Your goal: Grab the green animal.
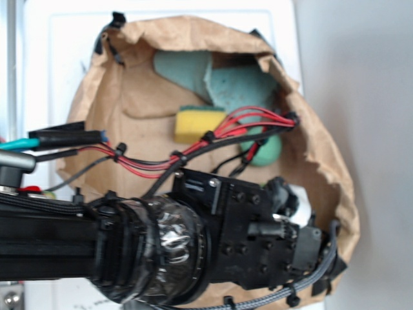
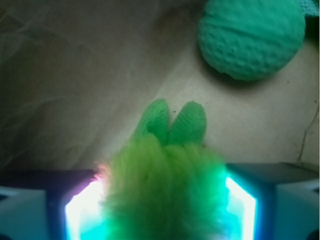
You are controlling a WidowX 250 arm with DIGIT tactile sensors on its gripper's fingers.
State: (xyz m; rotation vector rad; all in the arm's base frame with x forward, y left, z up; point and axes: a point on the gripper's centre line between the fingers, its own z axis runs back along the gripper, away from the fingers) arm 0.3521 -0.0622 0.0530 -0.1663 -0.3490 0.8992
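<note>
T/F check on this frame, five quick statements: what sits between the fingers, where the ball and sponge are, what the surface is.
1. The green animal sits between the gripper fingers in the wrist view. True.
2. The teal-green ball is touching the animal. False: it lies apart, with bare brown paper between them.
3. The yellow sponge lies on the brown paper. True.
4. The ball is held in the gripper. False: it rests on the paper beyond the fingers.
5. The items lie on a blue cloth. False: the surface is crumpled brown paper.
</note>
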